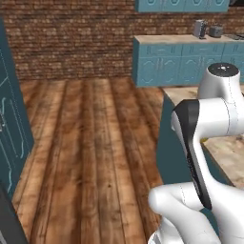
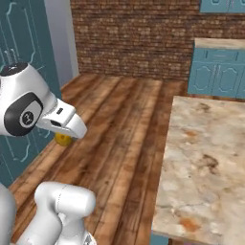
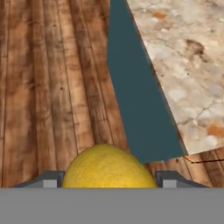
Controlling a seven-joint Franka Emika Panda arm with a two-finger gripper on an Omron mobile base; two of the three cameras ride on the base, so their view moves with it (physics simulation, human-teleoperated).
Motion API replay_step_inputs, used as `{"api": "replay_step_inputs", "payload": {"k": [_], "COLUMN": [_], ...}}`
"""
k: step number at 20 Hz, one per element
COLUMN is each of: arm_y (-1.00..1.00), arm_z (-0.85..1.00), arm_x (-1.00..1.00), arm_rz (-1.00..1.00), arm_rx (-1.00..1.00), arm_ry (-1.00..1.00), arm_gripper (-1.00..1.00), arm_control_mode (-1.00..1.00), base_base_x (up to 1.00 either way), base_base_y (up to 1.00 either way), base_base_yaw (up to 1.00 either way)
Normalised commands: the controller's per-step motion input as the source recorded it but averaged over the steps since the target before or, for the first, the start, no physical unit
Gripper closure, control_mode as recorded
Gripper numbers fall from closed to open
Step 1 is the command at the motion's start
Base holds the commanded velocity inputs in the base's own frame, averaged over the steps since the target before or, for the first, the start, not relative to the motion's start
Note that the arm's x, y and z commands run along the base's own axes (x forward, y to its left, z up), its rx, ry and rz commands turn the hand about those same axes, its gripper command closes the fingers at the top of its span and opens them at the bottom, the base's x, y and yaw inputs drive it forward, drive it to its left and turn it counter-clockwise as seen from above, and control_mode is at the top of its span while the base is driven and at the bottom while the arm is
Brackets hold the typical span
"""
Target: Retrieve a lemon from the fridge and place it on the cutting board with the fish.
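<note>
the lemon is already gripped between the fingers of the hand, carried above the wooden floor beside the marble table; placement on the cutting board is judged left.

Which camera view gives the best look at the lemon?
The hand view: the lemon sits large and close between the gripper's fingertips. The right base view shows a small yellow part of it under the hand. In the left base view I cannot make it out.

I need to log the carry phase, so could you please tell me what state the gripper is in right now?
Gripper: closed on the lemon, which sits between its fingertips, above the wooden floor.
</note>
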Motion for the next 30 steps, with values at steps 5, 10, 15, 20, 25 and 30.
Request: {"api": "replay_step_inputs", "payload": {"k": [5,10,15,20,25,30], "arm_y": [0.0,0.0,0.0,0.0,0.0,0.0], "arm_z": [0.0,0.0,0.0,0.0,0.0,0.0], "arm_x": [0.0,0.0,0.0,0.0,0.0,0.0], "arm_rz": [0.0,0.0,0.0,0.0,0.0,0.0], "arm_rx": [0.0,0.0,0.0,0.0,0.0,0.0], "arm_ry": [0.0,0.0,0.0,0.0,0.0,0.0], "arm_gripper": [1.0,1.0,1.0,1.0,1.0,1.0], "arm_control_mode": [1.0,1.0,1.0,1.0,1.0,1.0], "base_base_x": [0.97,1.0,1.0,1.0,1.0,1.0], "base_base_y": [0.0,0.02,0.05,0.18,0.24,0.28], "base_base_yaw": [0.0,0.0,0.0,-0.04,-0.09,-0.14]}}
